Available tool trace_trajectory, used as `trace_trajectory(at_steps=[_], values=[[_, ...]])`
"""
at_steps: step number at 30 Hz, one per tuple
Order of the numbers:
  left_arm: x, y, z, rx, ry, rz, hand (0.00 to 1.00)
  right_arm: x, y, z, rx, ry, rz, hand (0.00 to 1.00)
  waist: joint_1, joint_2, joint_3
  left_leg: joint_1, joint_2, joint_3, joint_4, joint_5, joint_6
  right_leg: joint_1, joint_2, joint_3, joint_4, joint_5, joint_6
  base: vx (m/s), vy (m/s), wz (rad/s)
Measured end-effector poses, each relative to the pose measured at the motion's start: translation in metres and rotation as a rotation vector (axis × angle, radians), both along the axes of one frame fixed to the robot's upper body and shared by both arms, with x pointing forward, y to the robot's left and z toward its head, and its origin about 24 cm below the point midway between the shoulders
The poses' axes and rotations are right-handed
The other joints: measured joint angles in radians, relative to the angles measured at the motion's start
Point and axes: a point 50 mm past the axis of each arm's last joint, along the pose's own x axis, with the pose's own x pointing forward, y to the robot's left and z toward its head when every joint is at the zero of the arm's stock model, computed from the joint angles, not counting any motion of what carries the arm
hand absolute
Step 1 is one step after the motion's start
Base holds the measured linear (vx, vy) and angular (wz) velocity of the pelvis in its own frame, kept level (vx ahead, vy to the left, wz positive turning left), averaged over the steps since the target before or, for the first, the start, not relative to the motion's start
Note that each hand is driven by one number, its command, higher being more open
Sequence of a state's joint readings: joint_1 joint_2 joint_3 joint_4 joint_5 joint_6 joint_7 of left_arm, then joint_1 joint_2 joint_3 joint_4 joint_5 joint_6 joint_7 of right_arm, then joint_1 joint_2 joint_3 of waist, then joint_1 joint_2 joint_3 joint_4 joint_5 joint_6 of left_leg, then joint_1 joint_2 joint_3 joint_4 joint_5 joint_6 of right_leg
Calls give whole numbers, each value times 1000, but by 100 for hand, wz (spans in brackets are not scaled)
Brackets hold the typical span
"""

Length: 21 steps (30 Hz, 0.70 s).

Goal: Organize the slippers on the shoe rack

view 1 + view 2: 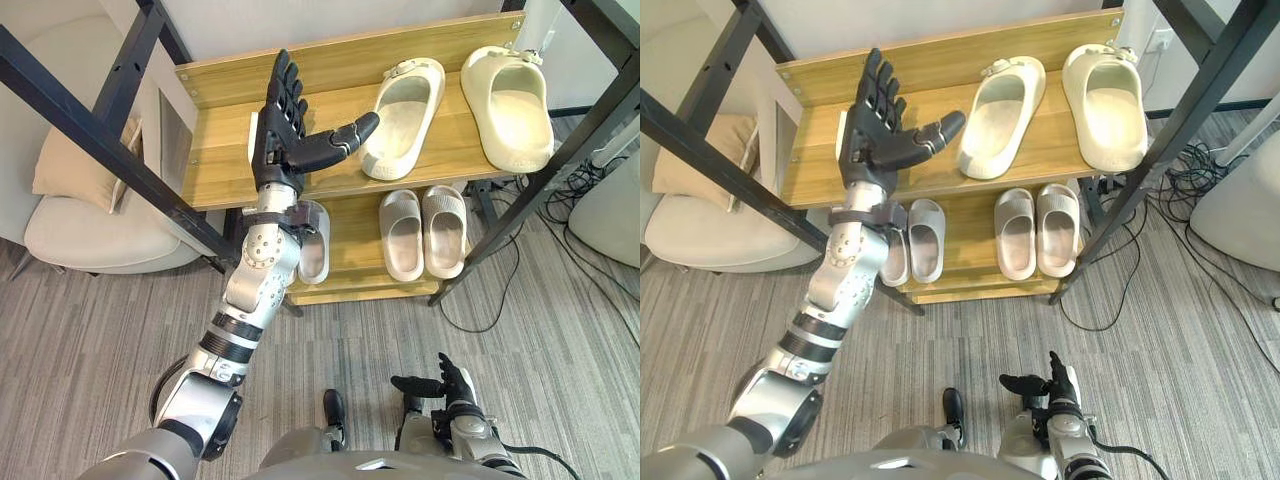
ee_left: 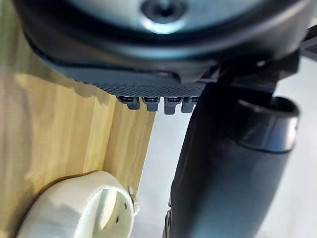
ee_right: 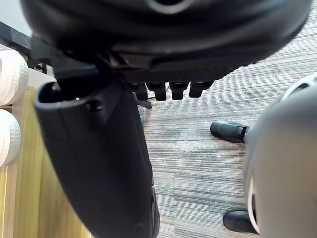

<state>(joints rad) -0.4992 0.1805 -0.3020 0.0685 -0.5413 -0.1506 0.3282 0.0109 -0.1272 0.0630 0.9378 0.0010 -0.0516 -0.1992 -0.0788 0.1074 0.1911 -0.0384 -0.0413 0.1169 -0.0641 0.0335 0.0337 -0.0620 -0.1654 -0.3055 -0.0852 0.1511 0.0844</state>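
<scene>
Slippers (image 1: 405,115) lie in pairs on the shoe rack (image 1: 225,150).

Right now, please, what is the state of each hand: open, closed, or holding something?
Left hand: open, fingers straight over the light wooden top shelf, holding nothing.
Right hand: open, low above the grey striped carpet, holding nothing.

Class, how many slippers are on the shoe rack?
6 slippers: two on the top shelf, four on the lower shelf, one partly behind the left arm; more may be hidden.
</scene>
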Motion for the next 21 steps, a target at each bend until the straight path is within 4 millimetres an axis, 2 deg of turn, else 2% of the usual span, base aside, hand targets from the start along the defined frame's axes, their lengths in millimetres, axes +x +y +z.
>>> trace_trajectory(at_steps=[2,8,21], values=[[-4,-7,-9,22,17,-38,100,0,0,0,0,3,5,100,2,-1,0,1,0,-7,0,1,0,4,0,-8,0,0,0,-14,7,10],[-9,-23,-13,49,18,-124,100,-1,5,-2,-3,23,34,100,4,-17,-8,4,1,-15,-7,6,0,8,0,-16,-4,-1,-1,-29,8,4],[-31,-78,-21,80,16,-359,100,-1,8,-4,0,33,36,100,-7,-43,-15,18,4,-7,-22,8,-7,11,4,-11,-4,-1,-1,-5,3,-1]])
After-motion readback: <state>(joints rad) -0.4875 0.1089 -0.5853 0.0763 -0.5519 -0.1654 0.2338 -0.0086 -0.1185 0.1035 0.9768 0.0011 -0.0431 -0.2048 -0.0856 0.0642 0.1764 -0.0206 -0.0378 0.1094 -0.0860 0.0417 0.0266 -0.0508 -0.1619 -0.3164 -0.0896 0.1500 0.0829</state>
